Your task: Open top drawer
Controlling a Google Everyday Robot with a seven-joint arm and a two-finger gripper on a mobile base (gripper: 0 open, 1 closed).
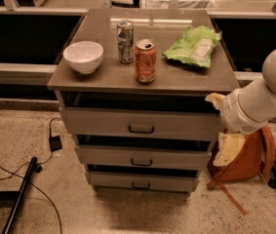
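Note:
The top drawer (98,122) is the widest grey front just under the cabinet top, with a small dark loop handle (141,129) at its centre. A dark gap shows between its upper edge and the top. My gripper (222,126) is at the cabinet's right side, level with the top drawer's right end and well right of the handle. Its cream fingers (228,150) stand apart, one high by the cabinet top's corner and one hanging lower, and hold nothing.
Two narrower grey drawers (141,156) sit below. On the cabinet top (176,72) stand a white bowl (83,56), a silver can (125,42), an orange can (145,61) and a green chip bag (194,44). An orange backpack (247,160) leans at the right; cables (54,141) lie on the floor at the left.

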